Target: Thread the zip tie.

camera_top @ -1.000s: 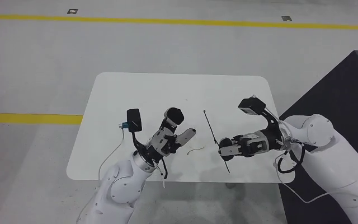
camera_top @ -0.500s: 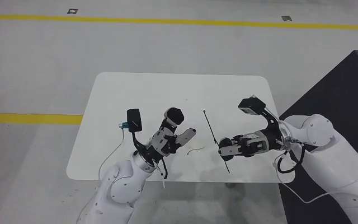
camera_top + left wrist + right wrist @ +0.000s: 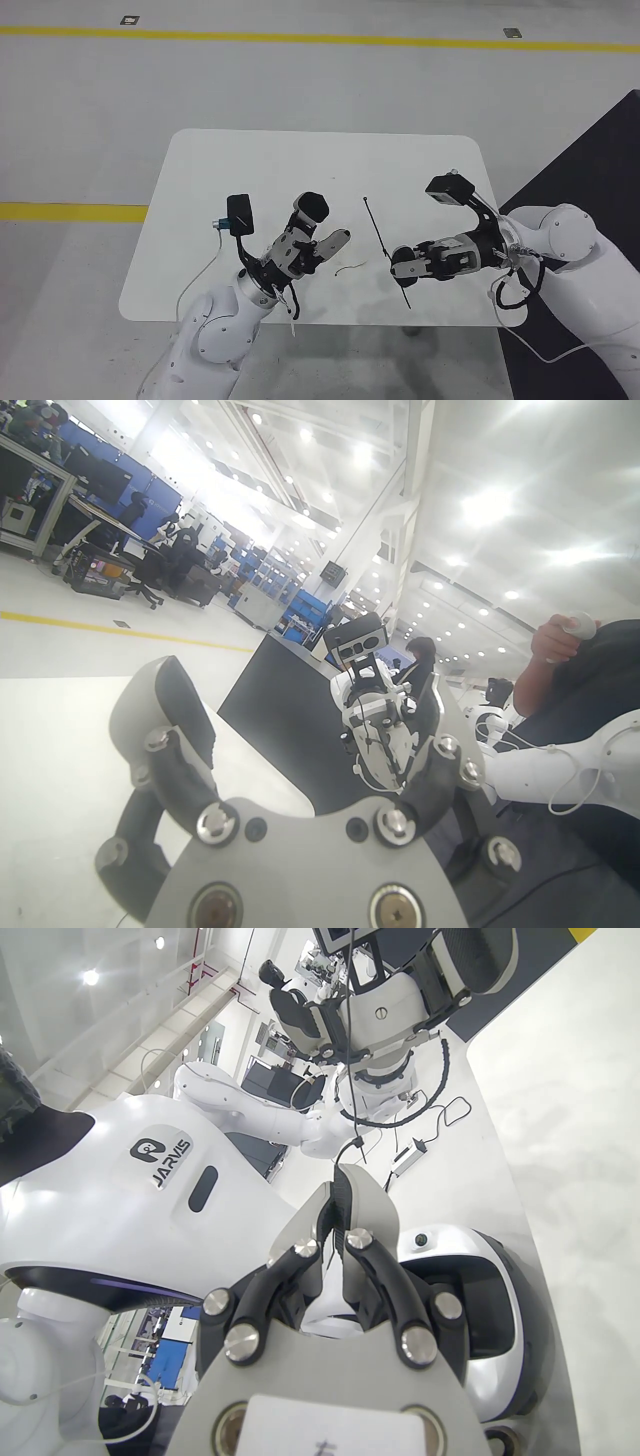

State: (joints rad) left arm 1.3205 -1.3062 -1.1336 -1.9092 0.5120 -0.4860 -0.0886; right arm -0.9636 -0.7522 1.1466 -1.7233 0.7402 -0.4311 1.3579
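Top view: the right pincer (image 3: 396, 264), right of centre, is clamped on the zip tie (image 3: 379, 230), a straight black strip slanting across the surface (image 3: 250, 160). The left pincer (image 3: 325, 225), lower centre, stands nearby.

Left wrist view: the left pincer (image 3: 300, 720) is apart and empty.

Right wrist view: the right pincer's (image 3: 336, 1208) fingers are together.

Judged step: presenting the tie before threading. The next move calls for the left pincer to take a free end.

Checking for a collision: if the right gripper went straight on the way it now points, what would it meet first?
Most likely the left gripper, whose open jaws sit ahead of the right gripper in the right wrist view. Depth is unclear, though. It is shut on the zip tie.
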